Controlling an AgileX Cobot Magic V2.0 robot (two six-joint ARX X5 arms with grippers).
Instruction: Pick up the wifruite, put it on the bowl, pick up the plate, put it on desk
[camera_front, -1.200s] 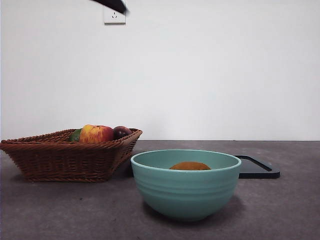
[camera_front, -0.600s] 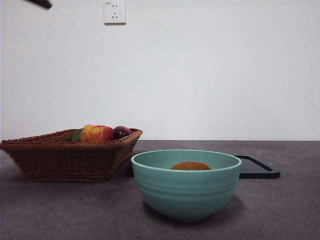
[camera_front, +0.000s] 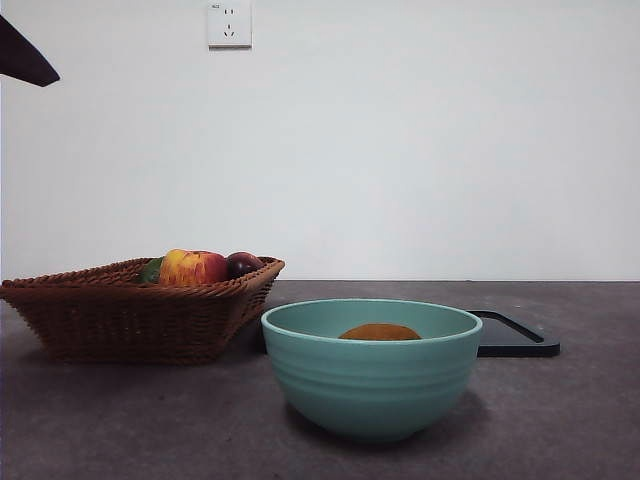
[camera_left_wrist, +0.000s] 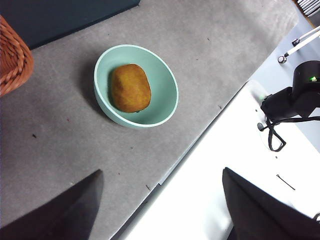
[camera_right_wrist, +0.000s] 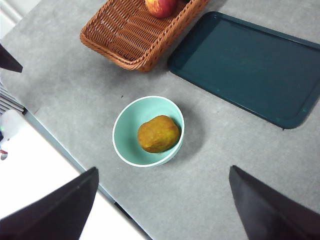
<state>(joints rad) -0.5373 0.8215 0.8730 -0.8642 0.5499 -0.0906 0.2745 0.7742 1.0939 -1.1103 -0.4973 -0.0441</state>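
Front view: the wifruite (camera_front: 379, 332) lies inside the bowl (camera_front: 372, 385) on the bench (camera_front: 560, 420), near its front edge, with a wicker basket (camera_front: 130, 315) and dark tray (camera_front: 520, 335) behind. Left wrist view: the left gripper (camera_left_wrist: 160, 210) hangs above the bench's edge, jaws spread wide, empty. Right wrist view: the right gripper (camera_right_wrist: 162, 210) likewise hangs high, wide open, holding nothing.

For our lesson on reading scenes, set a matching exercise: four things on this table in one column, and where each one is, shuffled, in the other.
Things:
1. wifruite
2. apple
3. bowl
4. dark tray

Places:
A. in the wicker basket
B. flat on the desk, behind the bowl
C. inside the bowl
D. on the desk, nearest the front camera

Pairs: 1-C, 2-A, 3-D, 4-B
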